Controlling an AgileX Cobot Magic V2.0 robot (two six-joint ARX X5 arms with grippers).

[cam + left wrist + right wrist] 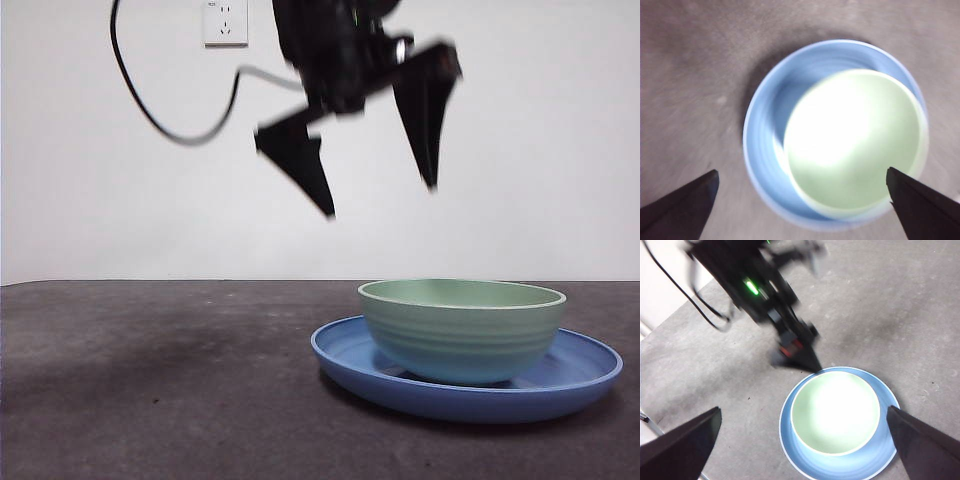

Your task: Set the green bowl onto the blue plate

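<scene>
We see the left pincer (380,200) hanging in the air with its two black jaws spread wide and nothing between them, tips pointing down. In the front view it is blurred, and a black cable (160,115) loops from it across the white wall, beside a wall socket (225,22).

Below this pincer, and a little off to one side of it, sits the green bowl (462,330). It is pale mint green, round and deep, with faint horizontal ridges on its outer wall and a lighter rim. Its inside looks washed out by glare in both wrist views, so we cannot tell any detail there. The bowl rests upright on the blue plate (345,352), a wide, shallow, glossy plate with a low raised rim that shows all around the bowl. From the left wrist, the bowl sits off-centre, close to one edge of the plate.

The right pincer (805,440) is also spread open and empty, high above the plate. The dark grey desk (150,380) carries the plate.
</scene>
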